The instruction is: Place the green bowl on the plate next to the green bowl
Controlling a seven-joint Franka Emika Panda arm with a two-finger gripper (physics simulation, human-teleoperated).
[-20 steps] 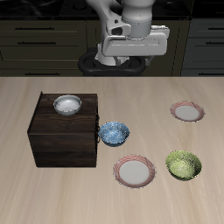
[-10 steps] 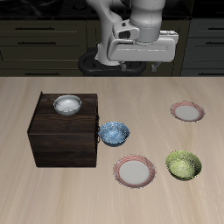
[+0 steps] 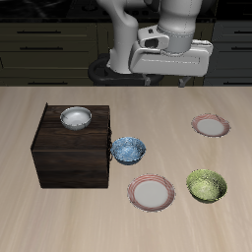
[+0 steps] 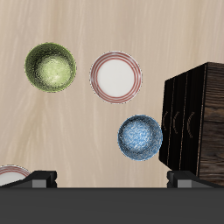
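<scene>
The green bowl [image 3: 207,184] [image 4: 50,67] sits upright on the table near its front edge, mouth facing up; being round, it has no long axis. Just beside it, apart, lies the plate [image 3: 153,192] [image 4: 115,76] with the salmon-red rim. A blue bowl [image 3: 128,150] [image 4: 140,137] rests between that plate and the dark cabinet [image 3: 73,150]. The gripper [image 3: 169,83] hangs high above the table's back, its fingers [image 4: 41,178] spread wide, holding nothing.

The paler pink plate [image 4: 10,174] is cut off at the frame edge; the jaws are both in frame, spread apart.
</scene>
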